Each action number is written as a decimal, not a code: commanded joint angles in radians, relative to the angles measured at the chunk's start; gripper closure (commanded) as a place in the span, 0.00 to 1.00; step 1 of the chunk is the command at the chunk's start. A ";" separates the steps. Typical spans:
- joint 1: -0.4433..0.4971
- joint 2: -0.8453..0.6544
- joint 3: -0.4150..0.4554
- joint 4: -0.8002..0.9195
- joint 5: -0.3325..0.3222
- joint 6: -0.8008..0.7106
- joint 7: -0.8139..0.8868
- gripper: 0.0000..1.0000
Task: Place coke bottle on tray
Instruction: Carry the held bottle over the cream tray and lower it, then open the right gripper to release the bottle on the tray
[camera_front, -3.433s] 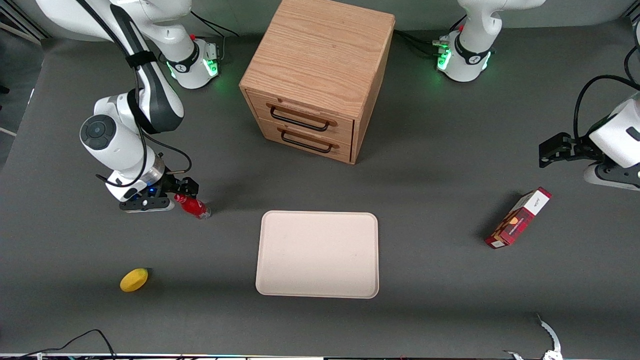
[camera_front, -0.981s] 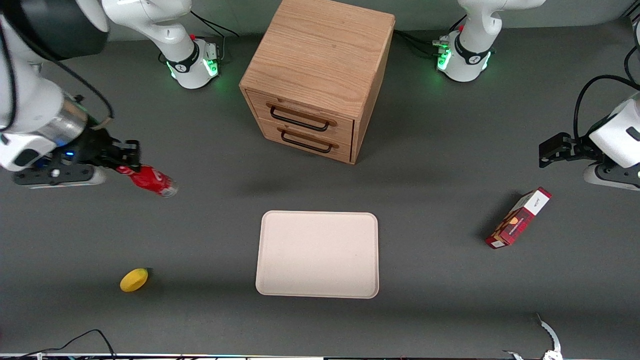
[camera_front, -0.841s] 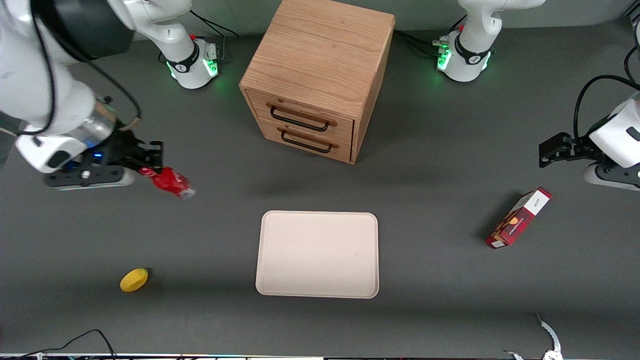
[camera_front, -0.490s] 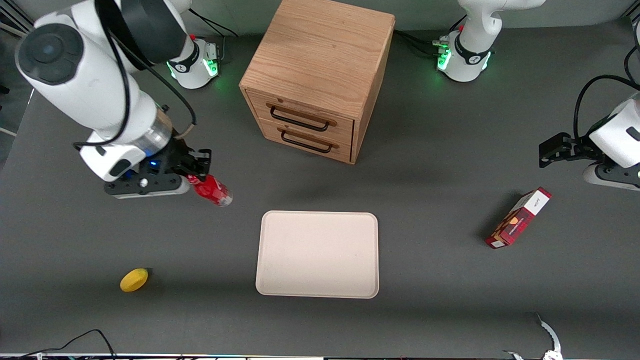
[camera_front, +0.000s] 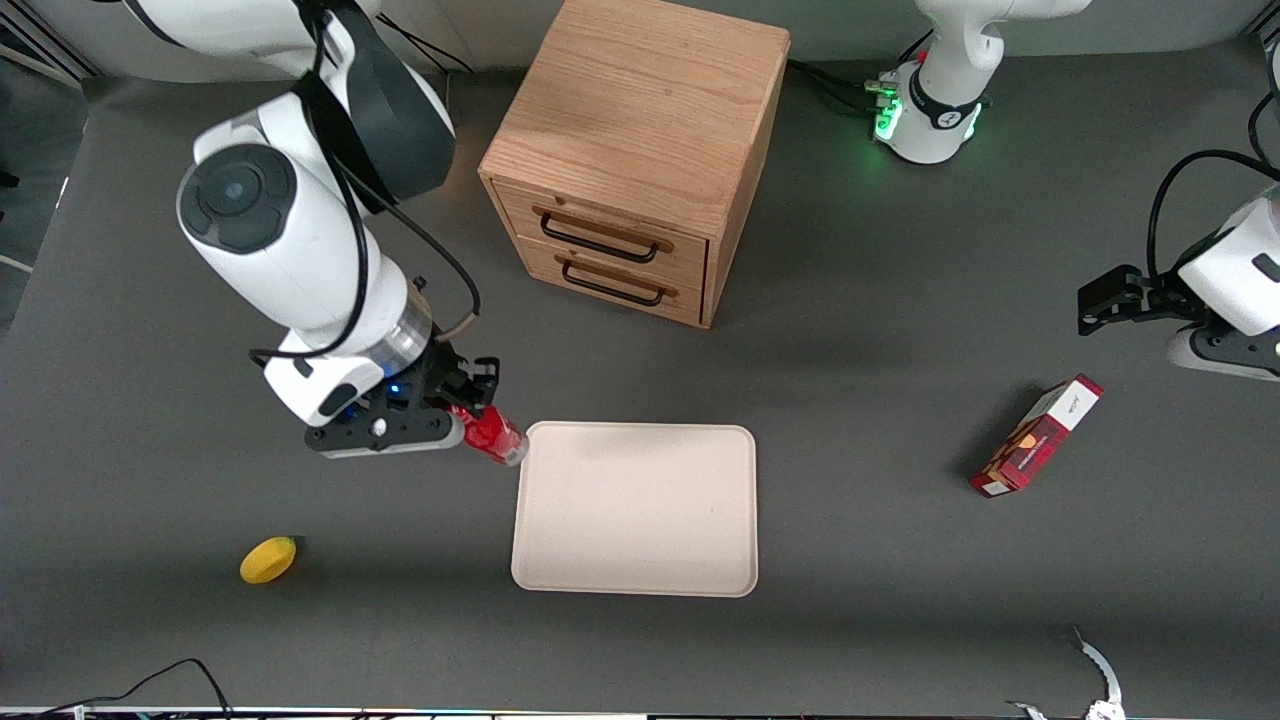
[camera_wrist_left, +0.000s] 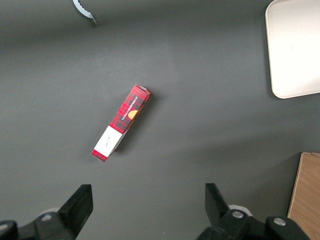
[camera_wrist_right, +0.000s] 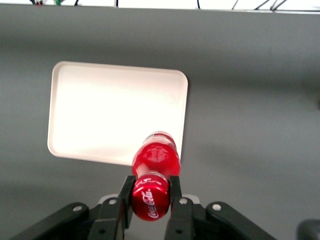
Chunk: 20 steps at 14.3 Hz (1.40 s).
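the gripper (camera_front: 470, 410) clamps the coke bottle (camera_front: 493, 438) by its neck, held in the air at the tray (camera_front: 636, 520) corner nearest the working arm; half a second ago it was farther off toward that arm's end. the right wrist view shows the cap (camera_wrist_right: 150, 204) between both fingers (camera_wrist_right: 174, 192) and the bottle base over the tray rim (camera_wrist_right: 183, 115). only the left wrist view shows the carton (camera_wrist_left: 121, 122) top-down.

The small red plastic coke bottle (camera_wrist_right: 155, 159) looks shiny and smooth, and the black gripper (camera_wrist_right: 150, 200) pinching its cap looks like dull hard plastic. The big cream tray (camera_front: 640, 520) is smooth and matt. The wooden drawer cabinet (camera_front: 640, 130) shows wavy grain.
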 joint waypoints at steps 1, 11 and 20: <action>0.006 0.059 -0.013 0.061 0.015 0.069 0.004 1.00; -0.007 0.168 -0.019 0.061 0.005 0.279 -0.068 1.00; -0.023 0.267 -0.019 0.009 -0.018 0.331 -0.099 1.00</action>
